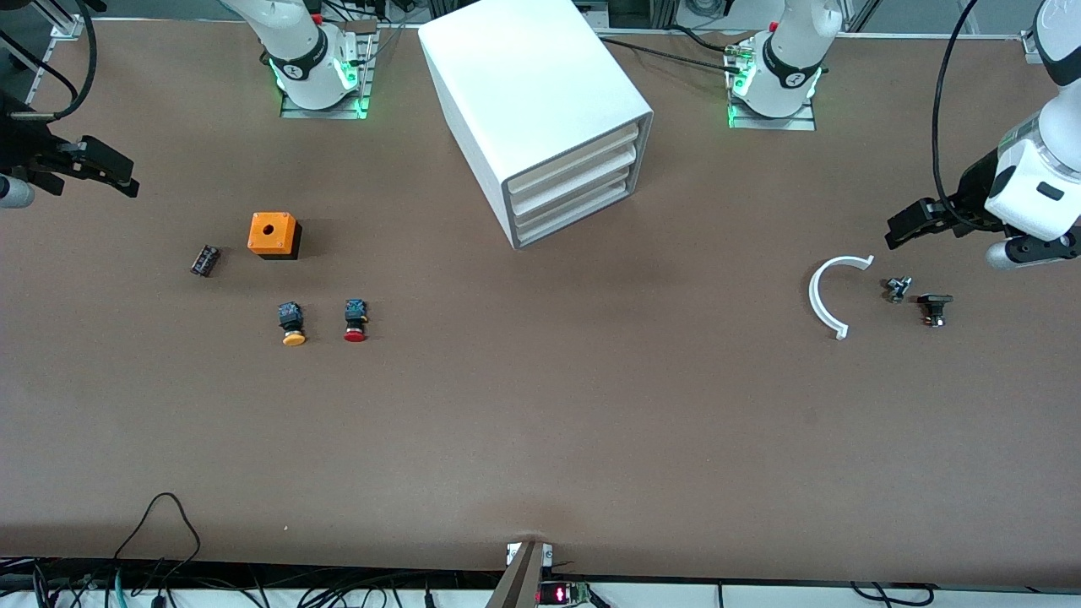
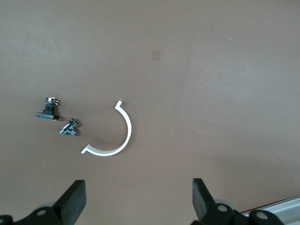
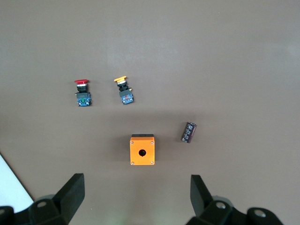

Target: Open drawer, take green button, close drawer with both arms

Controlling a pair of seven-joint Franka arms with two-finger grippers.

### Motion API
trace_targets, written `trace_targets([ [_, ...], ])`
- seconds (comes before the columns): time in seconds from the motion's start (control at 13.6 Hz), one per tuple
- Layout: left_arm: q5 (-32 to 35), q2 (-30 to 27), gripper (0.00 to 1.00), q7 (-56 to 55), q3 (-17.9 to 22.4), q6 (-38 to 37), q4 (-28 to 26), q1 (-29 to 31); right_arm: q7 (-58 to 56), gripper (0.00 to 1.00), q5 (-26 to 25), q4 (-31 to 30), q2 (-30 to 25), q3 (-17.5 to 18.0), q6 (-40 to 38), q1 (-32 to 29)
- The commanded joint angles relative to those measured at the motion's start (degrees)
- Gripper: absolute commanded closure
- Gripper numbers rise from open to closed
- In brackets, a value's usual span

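Note:
The white cabinet [image 1: 540, 110] stands between the two arm bases, with all three drawers pushed in. The drawer [image 1: 577, 221] is the lowest one, a plain white front, shut. The button is hidden. My left gripper [image 1: 897, 230] hangs open and holds nothing, over the table at the left arm's end beside a white curved piece [image 1: 832, 295]. In its wrist view the left gripper [image 2: 139, 201] has bare table between its fingers. My right gripper [image 1: 125, 179] is open and holds nothing, over the right arm's end of the table. In the right wrist view the right gripper [image 3: 136, 199] is over an orange box [image 3: 142, 150].
The orange box [image 1: 273, 234], a dark cylinder [image 1: 205, 260], a yellow-capped button [image 1: 292, 323] and a red-capped button [image 1: 355, 321] lie toward the right arm's end. Beside the curved piece [image 2: 110, 136] lie a metal fitting [image 1: 897, 289] and a black part [image 1: 934, 307].

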Motion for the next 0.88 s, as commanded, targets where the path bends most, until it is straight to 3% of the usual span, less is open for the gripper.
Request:
trace_targets([
  [0.0,-0.6,1.1,0.0,0.9,-0.2,-1.6,2.1,0.6,-0.5,0.0,0.8,1.3,0.5,-0.2,-0.7,-0.1],
  [0.51,-1.4,1.1,0.0,0.9,-0.5,-1.9,2.1,0.0,-0.5,0.0,0.8,1.4,0.4,-0.2,-0.9,-0.1],
  [0.81,-4.4,4.3,0.0,1.2,-0.6,-2.5,1.2,-5.9,-1.2,0.0,0.7,0.7,-0.2,-0.3,-1.6,-0.2],
])
